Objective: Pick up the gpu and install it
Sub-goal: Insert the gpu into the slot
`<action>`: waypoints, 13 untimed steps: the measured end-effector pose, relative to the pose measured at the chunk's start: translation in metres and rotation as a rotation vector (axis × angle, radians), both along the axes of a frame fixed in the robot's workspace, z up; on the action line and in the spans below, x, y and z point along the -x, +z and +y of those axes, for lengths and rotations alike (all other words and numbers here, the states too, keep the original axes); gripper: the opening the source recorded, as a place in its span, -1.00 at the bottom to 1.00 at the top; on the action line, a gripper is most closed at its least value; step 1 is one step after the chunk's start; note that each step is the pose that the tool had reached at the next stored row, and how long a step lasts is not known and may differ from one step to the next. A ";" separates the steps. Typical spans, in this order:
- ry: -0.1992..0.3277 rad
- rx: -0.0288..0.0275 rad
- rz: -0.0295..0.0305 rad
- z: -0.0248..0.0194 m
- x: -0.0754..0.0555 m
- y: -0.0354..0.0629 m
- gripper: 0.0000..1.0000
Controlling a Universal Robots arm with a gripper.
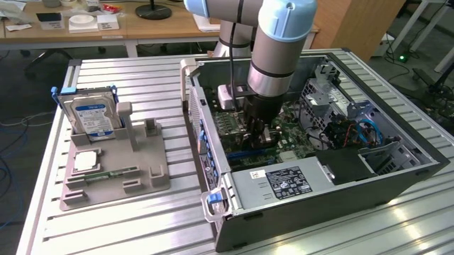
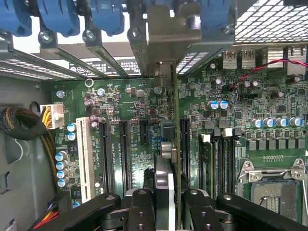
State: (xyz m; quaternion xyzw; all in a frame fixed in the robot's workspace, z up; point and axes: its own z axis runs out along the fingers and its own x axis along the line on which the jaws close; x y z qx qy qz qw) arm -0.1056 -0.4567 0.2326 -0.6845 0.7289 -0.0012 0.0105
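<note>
We've got the jaws clamped on the gpu [image 2: 172,144] edge-on over the motherboard [image 2: 125,101], and it's thin, stiff, fragile-looking, so grip the top edge.

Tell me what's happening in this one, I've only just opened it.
A single robot arm has reached down into an open computer case on a metal table. Its gripper has its jaws closed on the gpu, held edge-on just over the motherboard among the expansion slots, bracket end toward the rear slot openings. Whether the card is seated cannot be told. Outside the case, a hard drive stands upright in a grey holder.
</note>
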 end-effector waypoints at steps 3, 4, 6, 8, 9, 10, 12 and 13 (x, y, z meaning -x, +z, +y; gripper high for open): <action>0.000 -0.0001 -0.0001 0.0000 0.000 -0.0003 -0.44; 0.000 -0.0001 -0.0001 0.0000 0.000 -0.0005 -0.44; 0.000 -0.0001 -0.0001 0.0000 0.000 -0.0008 -0.44; 0.000 -0.0002 -0.0001 0.0000 0.000 -0.0014 -0.44; 0.000 -0.0002 -0.0002 0.0000 0.000 -0.0016 -0.44; 0.000 -0.0001 -0.0001 0.0000 0.000 -0.0018 -0.44; 0.000 0.0000 0.0000 -0.0001 0.000 -0.0021 -0.44; 0.000 0.0000 0.0000 -0.0001 0.000 -0.0022 -0.44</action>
